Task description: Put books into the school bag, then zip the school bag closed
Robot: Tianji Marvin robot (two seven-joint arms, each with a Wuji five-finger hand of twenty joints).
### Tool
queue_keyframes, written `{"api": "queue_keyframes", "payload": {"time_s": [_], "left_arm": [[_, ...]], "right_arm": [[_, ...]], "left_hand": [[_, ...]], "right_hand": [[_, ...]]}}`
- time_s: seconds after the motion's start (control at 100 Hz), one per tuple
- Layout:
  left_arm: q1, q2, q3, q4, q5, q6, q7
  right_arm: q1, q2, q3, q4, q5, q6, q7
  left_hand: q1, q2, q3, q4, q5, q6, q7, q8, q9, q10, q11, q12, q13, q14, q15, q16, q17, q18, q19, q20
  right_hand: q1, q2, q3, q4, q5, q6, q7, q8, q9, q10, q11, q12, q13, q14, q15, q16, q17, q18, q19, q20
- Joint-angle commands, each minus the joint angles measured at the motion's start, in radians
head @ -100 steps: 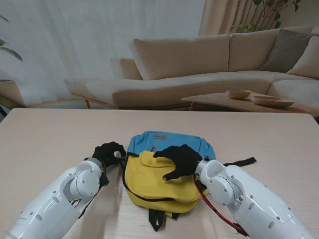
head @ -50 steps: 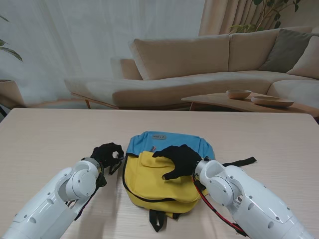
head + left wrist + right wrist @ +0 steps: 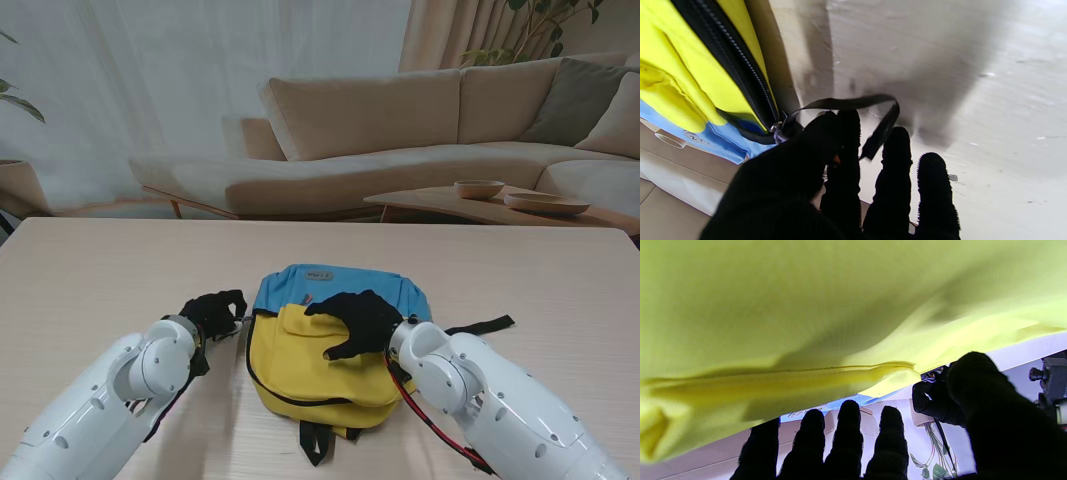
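The school bag [image 3: 335, 345] is lying flat on the bench [image 3: 90, 270]. The left hand [image 3: 213, 312] is pinching its zip pull [image 3: 776, 130] with curled fingers; the right hand [image 3: 358, 318] is pressing spread, empty fingers onto the yellow front.

The soft fabric school bag [image 3: 320, 365] is bright yellow over most of its front, sky blue along its top band, with a black zip [image 3: 740, 71] and black straps. Both gloved hands are black: left hand [image 3: 213, 312], right hand [image 3: 358, 320]. The wooden worktop [image 3: 100, 270] is pale beige with fine grain.
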Motion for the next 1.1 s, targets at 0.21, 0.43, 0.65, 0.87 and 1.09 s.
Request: {"api": "queue_keyframes", "payload": {"time_s": [0.21, 0.43, 0.65, 0.87, 1.09], "left_arm": [[0.008, 0.001, -0.009, -0.018, 0.005, -0.005, -0.031], [0.037, 0.003, -0.034, -0.058, 0.026, -0.009, -0.029], [0.063, 0.006, -0.060, -0.093, 0.044, -0.022, -0.035], [0.082, 0.005, -0.077, -0.120, 0.037, -0.028, -0.032], [0.119, 0.008, -0.104, -0.175, 0.048, -0.041, -0.040]], "right_arm": [[0.001, -0.010, -0.010, 0.005, -0.001, 0.002, 0.009], [0.001, -0.015, -0.015, -0.005, 0.003, 0.022, -0.008], [0.011, -0.031, -0.045, -0.011, 0.038, 0.127, -0.041], [0.073, -0.037, -0.114, 0.047, 0.082, 0.197, -0.017], [0.112, -0.036, -0.166, 0.091, 0.118, 0.249, 0.021]], "left_hand": [[0.156, 0.025, -0.047, -0.005, -0.049, 0.005, -0.134, -0.185, 0.014, -0.066, 0.086, 0.036, 0.011, 0.014, 0.077, 0.105, -0.016, 0.031, 0.099, -0.036], [0.176, 0.010, -0.008, -0.003, -0.118, 0.070, -0.178, -0.327, -0.067, -0.088, 0.132, 0.068, -0.008, 0.023, 0.083, 0.204, -0.031, 0.024, 0.104, -0.017], [0.162, 0.004, 0.092, -0.025, -0.044, 0.064, -0.131, -0.322, -0.046, -0.090, 0.196, 0.043, 0.069, 0.046, 0.092, 0.268, 0.005, 0.041, 0.159, 0.011], [0.172, 0.021, 0.064, -0.026, -0.015, 0.062, -0.107, -0.292, -0.039, -0.080, 0.218, 0.054, 0.079, 0.058, 0.133, 0.288, 0.014, 0.047, 0.199, 0.024], [0.187, 0.038, 0.043, -0.025, 0.030, 0.047, -0.059, -0.233, -0.034, -0.073, 0.250, 0.095, 0.104, 0.073, 0.209, 0.320, 0.032, 0.061, 0.263, 0.058]], "right_hand": [[-0.053, 0.012, 0.026, 0.022, 0.013, 0.027, 0.017, -0.021, -0.032, 0.024, 0.001, 0.004, -0.028, -0.017, -0.005, -0.006, 0.002, -0.020, 0.016, 0.017], [-0.055, 0.026, 0.063, 0.037, 0.006, 0.034, 0.015, -0.029, -0.036, 0.030, 0.001, 0.005, -0.028, -0.017, -0.004, -0.005, 0.002, -0.011, 0.024, 0.022], [-0.018, 0.085, 0.148, 0.065, 0.041, 0.069, 0.034, -0.037, -0.024, 0.058, 0.023, 0.014, -0.017, -0.013, 0.009, 0.001, -0.001, -0.014, 0.040, 0.032], [-0.042, 0.143, 0.083, 0.066, 0.113, 0.089, 0.086, -0.082, 0.026, 0.067, 0.036, 0.019, 0.018, -0.012, 0.032, 0.014, 0.005, -0.010, 0.071, 0.050], [-0.063, 0.209, 0.012, 0.062, 0.283, 0.128, 0.162, -0.129, 0.176, 0.109, 0.030, 0.021, 0.106, 0.008, 0.052, 0.026, 0.045, 0.011, 0.113, 0.076]]}}
